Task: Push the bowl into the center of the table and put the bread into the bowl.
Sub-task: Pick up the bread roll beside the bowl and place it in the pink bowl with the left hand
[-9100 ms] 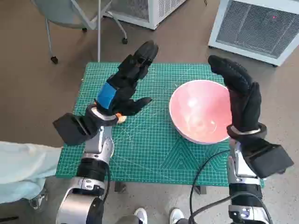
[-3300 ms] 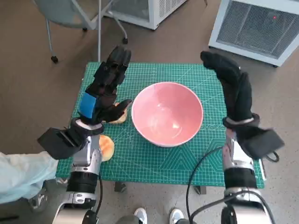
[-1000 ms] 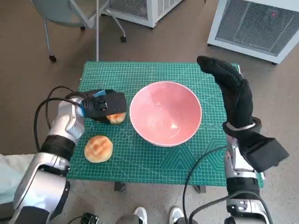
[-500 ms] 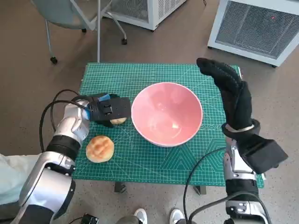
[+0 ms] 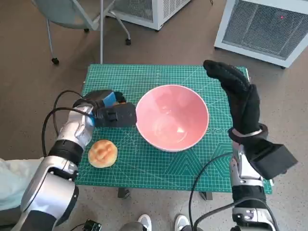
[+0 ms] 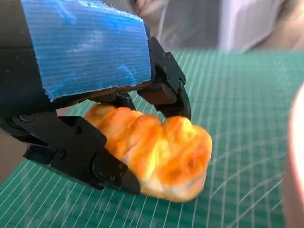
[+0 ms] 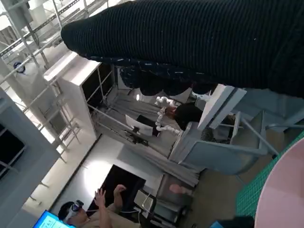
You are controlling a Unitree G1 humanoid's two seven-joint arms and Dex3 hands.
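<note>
Two breads: one [image 6: 156, 159] clamped in left robot hand [image 5: 113, 114] beside pink bowl [image 5: 172, 117] | second bun [image 5: 102, 153] on surface [image 5: 144, 77] | right robot hand [image 5: 238, 96] spread, empty | held bread hidden from head view

We see a pink bowl [image 5: 172, 117] at centre frame on a green mat [image 5: 159, 159] ruled with a pale grid. The golden-orange bread [image 6: 156, 154] sits in the black left hand [image 5: 113, 114] with its blue tape. A tan round bun [image 5: 102, 153] lies lower left. The right hand [image 5: 236, 94] wears black knit.
</note>
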